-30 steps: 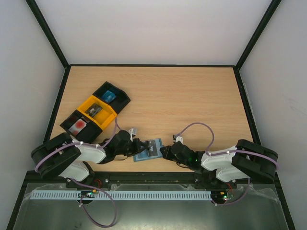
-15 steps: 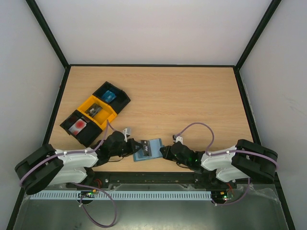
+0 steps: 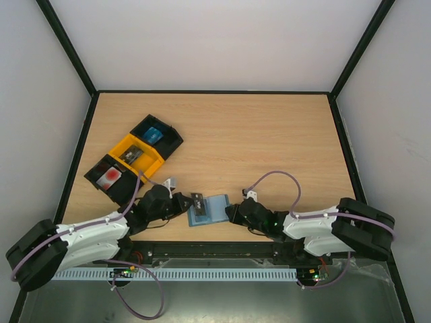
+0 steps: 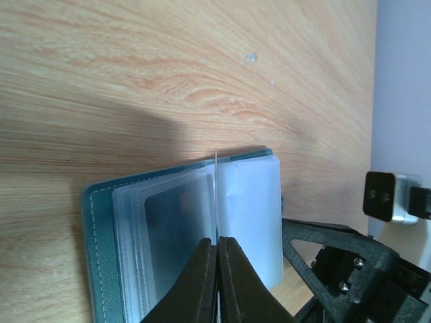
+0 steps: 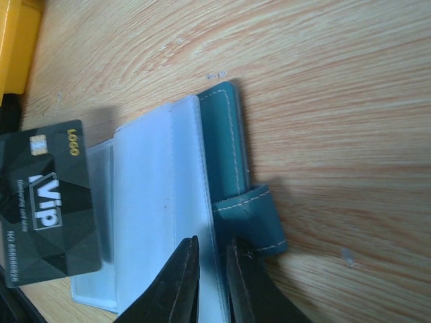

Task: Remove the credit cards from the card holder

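Card holder (image 3: 210, 211): blue-grey, lying open on the bench (image 3: 269, 148) by its near edge, between the two arms; clear inner sleeves face up.
Side tab (image 5: 250, 222): on the card holder's right edge, just beside the right fingers.
Dark grey card (image 5: 47, 202): at the card holder's left edge, printed "VIP" and "LOGO". The left wrist view shows it edge-on, upright over the sleeves. Whether its lower edge is in a sleeve cannot be told.
Left fingers (image 4: 207, 266): on the card holder's left side, pressed together and pinching the dark grey card.
Right fingers (image 5: 183, 272): on the card holder's right side, nearly closed, gripping the card holder's cover and outer sleeve next to the tab.
White card with red marks (image 3: 110, 176): well left of the card holder and further back, lying flat in the nearest black tray.
Trays (image 3: 138, 142): a diagonal row of black, yellow, black, left of and behind the card holder, apart from it. The yellow one holds a dark item, the farthest black one a blue item; neither can be identified.
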You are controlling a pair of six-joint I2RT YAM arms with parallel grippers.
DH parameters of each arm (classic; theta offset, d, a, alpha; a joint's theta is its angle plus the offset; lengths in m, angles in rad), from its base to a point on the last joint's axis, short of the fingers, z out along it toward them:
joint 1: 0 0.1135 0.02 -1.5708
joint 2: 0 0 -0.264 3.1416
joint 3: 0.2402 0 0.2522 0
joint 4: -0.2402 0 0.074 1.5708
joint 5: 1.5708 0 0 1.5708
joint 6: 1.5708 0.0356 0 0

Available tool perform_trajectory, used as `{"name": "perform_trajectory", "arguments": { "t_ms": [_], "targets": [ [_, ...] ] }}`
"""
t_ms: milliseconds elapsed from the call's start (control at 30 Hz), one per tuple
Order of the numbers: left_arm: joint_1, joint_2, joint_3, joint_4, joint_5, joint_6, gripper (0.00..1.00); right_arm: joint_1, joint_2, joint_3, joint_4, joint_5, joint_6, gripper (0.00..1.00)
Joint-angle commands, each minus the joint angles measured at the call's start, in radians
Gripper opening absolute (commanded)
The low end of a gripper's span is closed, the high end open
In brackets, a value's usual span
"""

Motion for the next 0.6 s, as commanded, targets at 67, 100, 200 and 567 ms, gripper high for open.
{"name": "perform_trajectory", "arguments": {
  "t_ms": [67, 100, 200, 567],
  "targets": [
    [0.005, -0.12, -0.003, -0.074, -0.04, -0.022, 0.03, 0.004, -0.092, 0.026, -0.207, 0.046, -0.021, 0.21],
    [0.005, -0.138, -0.003, -0.076, -0.038, -0.026, 0.03, 0.005, -0.115, 0.03, -0.215, 0.046, -0.021, 0.23],
    [0.006, -0.188, 0.0, -0.076, -0.029, -0.037, 0.03, 0.004, -0.176, 0.035, -0.229, 0.041, -0.024, 0.29],
    [0.006, -0.316, 0.014, -0.038, 0.02, -0.034, 0.03, 0.004, -0.357, -0.005, 0.037, -0.12, 0.007, 0.41]
  ]
}}
